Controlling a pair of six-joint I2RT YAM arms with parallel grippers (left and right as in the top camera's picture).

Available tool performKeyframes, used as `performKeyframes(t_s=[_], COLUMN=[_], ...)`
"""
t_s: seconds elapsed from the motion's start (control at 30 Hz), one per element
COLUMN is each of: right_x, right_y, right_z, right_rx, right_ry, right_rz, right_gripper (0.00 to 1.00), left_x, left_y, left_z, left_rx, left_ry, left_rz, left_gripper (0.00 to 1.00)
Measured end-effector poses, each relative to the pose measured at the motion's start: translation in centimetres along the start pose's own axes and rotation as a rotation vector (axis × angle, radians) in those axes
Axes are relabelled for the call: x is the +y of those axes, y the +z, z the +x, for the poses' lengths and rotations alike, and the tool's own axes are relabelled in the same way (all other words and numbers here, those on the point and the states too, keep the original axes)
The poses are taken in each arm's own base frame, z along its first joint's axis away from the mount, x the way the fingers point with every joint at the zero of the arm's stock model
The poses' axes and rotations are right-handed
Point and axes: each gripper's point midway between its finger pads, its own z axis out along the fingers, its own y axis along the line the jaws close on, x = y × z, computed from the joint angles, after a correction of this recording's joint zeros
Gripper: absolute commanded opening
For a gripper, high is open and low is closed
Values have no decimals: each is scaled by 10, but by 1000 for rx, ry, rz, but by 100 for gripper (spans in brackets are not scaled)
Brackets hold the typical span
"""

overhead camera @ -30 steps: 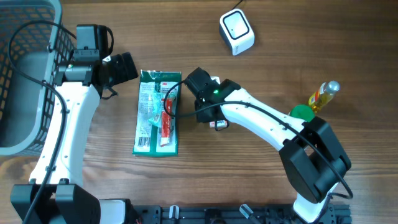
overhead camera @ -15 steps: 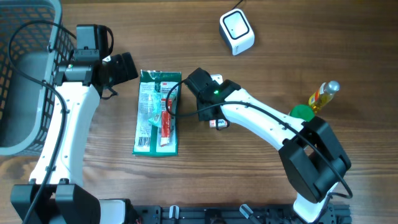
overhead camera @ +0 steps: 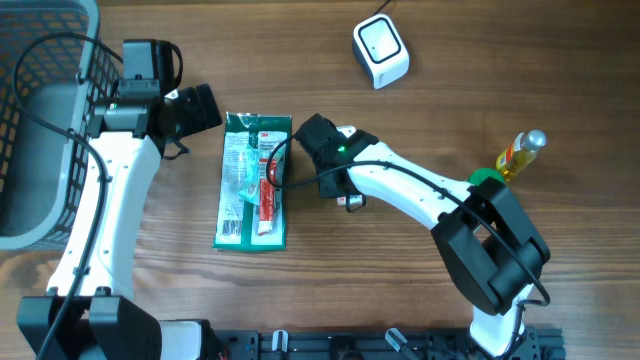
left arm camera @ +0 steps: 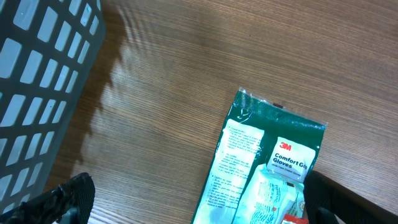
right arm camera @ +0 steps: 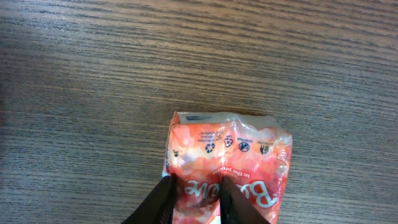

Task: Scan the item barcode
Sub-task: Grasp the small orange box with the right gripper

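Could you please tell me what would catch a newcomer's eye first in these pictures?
Most striking is the green glove package lying flat in the middle of the wooden table, with the right gripper at its right edge pinching a pink snack packet. A white scanner sits at the far edge, and a grey basket fills the left corner.

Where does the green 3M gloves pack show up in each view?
Overhead: the green 3M gloves pack lies flat, left of centre.
Left wrist: lower right, 3M label showing, cut by the bottom edge.
Right wrist: not in it; only a pink packet in the right pincer.
Shared landmark: the grey basket, left of the pack in overhead and left wrist.
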Motion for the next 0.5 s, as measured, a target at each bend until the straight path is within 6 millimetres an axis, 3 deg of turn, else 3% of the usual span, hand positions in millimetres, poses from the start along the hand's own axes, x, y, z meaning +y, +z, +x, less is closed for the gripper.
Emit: performKeyframes(t_s=[0.5], right_x=[-3], right_y=[-2], right_z=[4], right_rx=[20], right_ry=[-1], right_rz=[13], right_gripper=[31], left_x=[0], left_y=[0], left_z=[0], left_rx=[0], left_ry=[0], left_rz=[0], left_gripper=[100])
